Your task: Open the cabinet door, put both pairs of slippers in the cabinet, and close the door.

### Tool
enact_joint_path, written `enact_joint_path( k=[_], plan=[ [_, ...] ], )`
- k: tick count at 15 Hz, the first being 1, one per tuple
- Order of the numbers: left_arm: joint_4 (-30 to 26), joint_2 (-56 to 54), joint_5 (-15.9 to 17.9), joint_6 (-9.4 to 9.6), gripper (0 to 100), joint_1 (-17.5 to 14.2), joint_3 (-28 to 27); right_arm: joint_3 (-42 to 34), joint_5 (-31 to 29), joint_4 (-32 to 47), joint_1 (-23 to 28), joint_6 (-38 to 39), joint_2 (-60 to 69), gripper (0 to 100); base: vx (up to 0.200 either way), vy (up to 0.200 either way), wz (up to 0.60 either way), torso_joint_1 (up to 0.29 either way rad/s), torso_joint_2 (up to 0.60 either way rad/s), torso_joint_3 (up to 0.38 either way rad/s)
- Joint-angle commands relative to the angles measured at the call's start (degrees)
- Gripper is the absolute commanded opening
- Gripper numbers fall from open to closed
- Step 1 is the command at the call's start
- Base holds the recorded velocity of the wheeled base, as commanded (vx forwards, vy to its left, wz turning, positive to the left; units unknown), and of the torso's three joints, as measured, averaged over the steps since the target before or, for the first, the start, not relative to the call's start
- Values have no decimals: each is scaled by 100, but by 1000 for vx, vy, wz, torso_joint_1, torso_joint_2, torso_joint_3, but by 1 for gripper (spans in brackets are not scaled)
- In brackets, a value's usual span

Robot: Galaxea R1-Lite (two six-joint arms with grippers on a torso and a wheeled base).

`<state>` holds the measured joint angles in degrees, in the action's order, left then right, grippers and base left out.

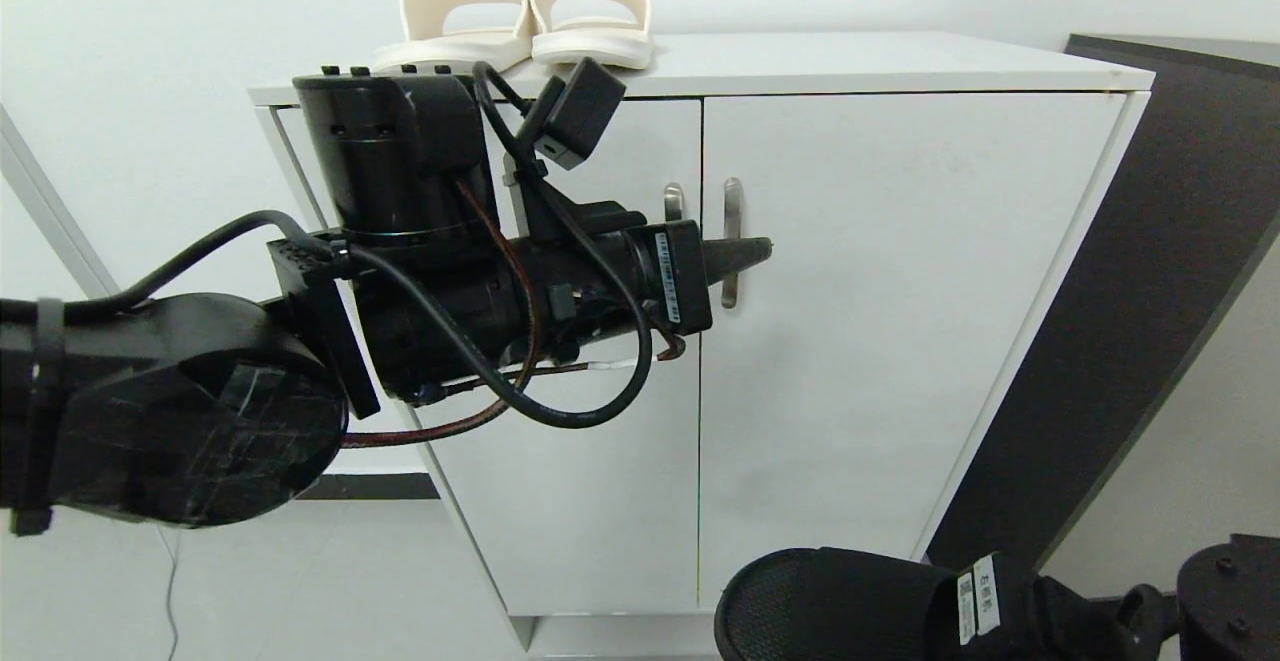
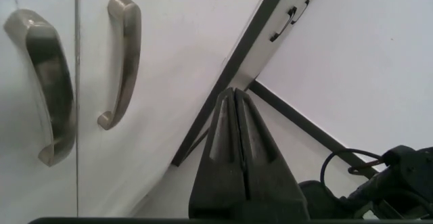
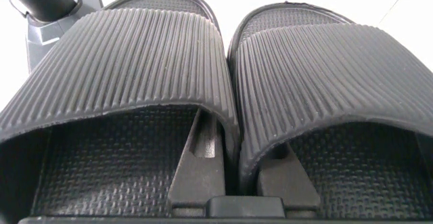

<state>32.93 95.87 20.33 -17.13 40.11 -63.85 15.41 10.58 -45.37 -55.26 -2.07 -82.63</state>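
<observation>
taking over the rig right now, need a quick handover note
Left gripper: shut and empty, in front of the door handles, gripping neither.
Right gripper: shut on the black slippers, held low in front of the cabinet.
White slippers: on top of the cabinet.
Done: black pair is in hand.
Left: both doors are shut, so open one, put both pairs in, and close it.

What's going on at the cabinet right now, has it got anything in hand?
Both doors of the cabinet are shut. The left pincer, closed and empty, is up by the door handles without gripping either. The right pincer holds the black slippers low in front of the cabinet, one finger inside each, pinching the pair together. The cream slippers sit on top of the cabinet.
</observation>
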Motion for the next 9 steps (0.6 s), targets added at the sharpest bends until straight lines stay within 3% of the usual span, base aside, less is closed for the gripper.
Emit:
enact_joint_path(
  k=[1,3,4,9],
  plan=[
    [-23,-59,-12,-10,0,-38,31,-3,-3,2,-2,-4,36,0,0,0,0,0,0,0],
    [-41,-68,-38,8,0,-56,49,-3,-3,11,-2,-12,27,0,0,0,0,0,0,0],
    [-41,-68,-29,34,100,-56,84,-3,-12,11,-2,-4,10,0,0,0,0,0,0,0],
    [-50,-59,-29,34,100,-135,84,-12,-12,2,-2,-127,10,0,0,0,0,0,0,0]
  ],
)
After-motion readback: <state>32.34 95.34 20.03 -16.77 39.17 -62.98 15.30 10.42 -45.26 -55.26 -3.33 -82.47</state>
